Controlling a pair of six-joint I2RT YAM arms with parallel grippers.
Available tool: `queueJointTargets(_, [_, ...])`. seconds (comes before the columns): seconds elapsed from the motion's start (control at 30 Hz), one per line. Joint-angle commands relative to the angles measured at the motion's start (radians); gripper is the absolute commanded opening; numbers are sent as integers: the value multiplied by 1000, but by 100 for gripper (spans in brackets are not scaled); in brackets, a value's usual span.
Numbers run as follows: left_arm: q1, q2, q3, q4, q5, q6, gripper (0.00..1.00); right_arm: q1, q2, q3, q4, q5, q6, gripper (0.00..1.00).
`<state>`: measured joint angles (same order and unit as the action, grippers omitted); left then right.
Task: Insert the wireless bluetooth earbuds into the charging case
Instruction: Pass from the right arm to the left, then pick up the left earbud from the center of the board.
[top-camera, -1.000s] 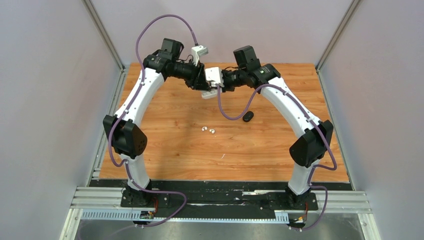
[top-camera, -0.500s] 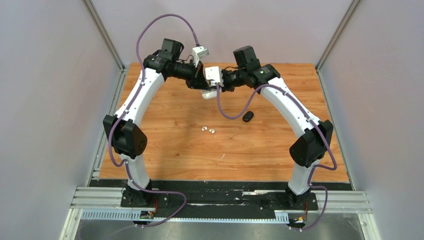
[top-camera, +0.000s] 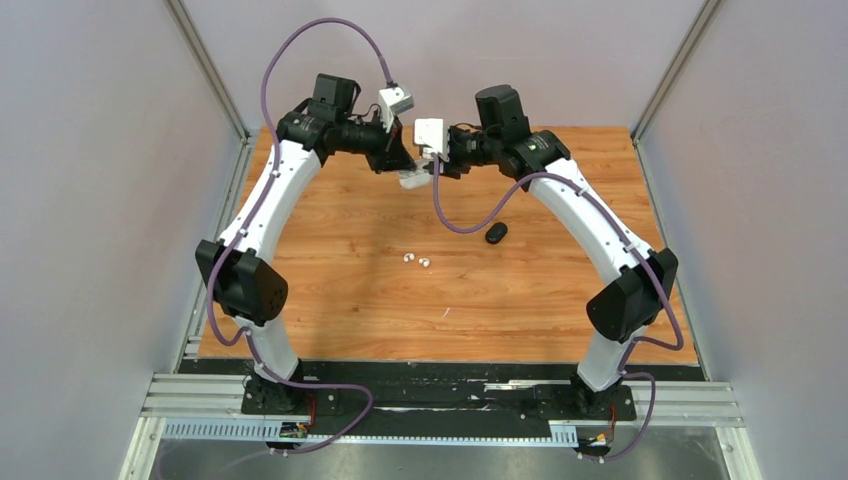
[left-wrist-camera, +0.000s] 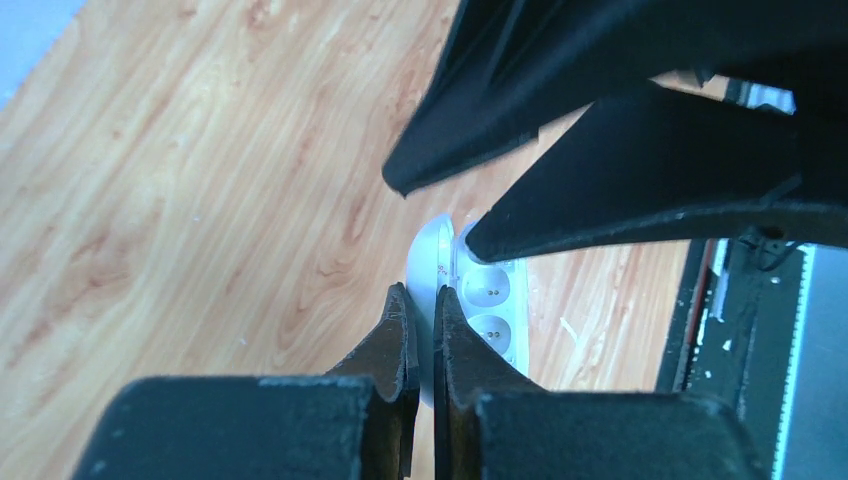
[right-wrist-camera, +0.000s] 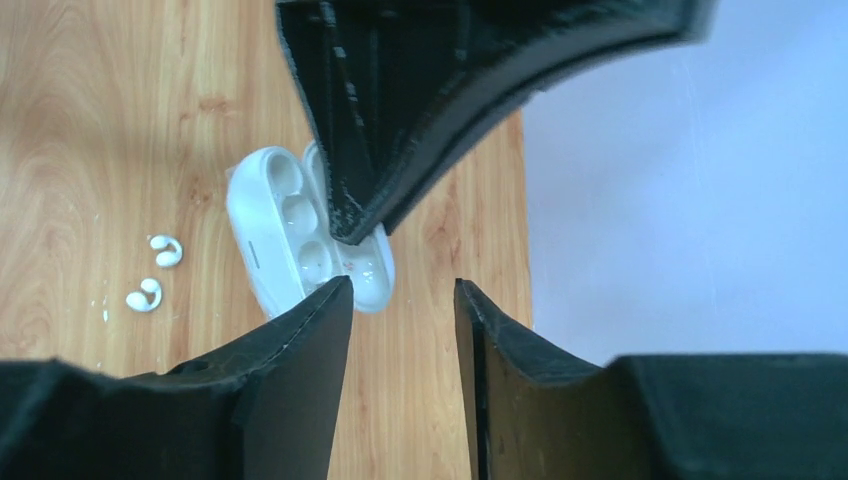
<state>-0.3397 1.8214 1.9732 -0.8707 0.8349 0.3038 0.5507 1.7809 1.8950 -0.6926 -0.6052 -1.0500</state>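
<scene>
The white charging case hangs open above the far middle of the table, its two round sockets showing. My left gripper is shut on the case's thin lid, edge-on between its fingers. My right gripper stands open just beside the case, with only wood showing between its fingers. From above, both grippers meet at the case. Two white earbuds lie side by side on the wood at mid-table, also visible in the right wrist view as earbuds.
A black oval case lies shut on the wood to the right of centre, under the right arm's purple cable. Grey walls enclose the wooden table on three sides. The table's far edge shows close by in the right wrist view.
My right gripper has opened and let go of the case. My left gripper has shut on the lid. Both wrists have drawn up and slightly back with the case.
</scene>
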Motion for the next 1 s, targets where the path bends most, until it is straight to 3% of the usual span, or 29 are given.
queueJointTargets(0.0, [-2, -97, -23, 67, -38, 84, 0, -31, -84, -16, 142, 42, 188, 47])
queueJointTargets(0.13, [-2, -159, -95, 133, -82, 142, 0, -123, -136, -68, 300, 33, 494, 59])
queueJointTargets(0.27, [-7, -253, -208, 247, -110, 234, 0, -219, -156, -178, 378, -29, 759, 62])
queueJointTargets(0.4, [-29, -397, -412, 393, -137, 477, 0, -276, -136, -315, 378, -215, 871, 62])
queueJointTargets(0.5, [-35, -497, -574, 524, -144, 513, 0, -278, -95, -404, 380, -310, 909, 61])
queueJointTargets(0.63, [-43, -504, -575, 512, -189, 452, 0, -237, -52, -479, 376, -316, 912, 57])
queueJointTargets(0.83, [-33, -494, -589, 548, -309, 196, 0, -136, 21, -523, 330, -287, 782, 46])
queueJointTargets(0.97, [-16, -509, -619, 568, -332, 39, 0, -86, 70, -511, 276, -275, 667, 27])
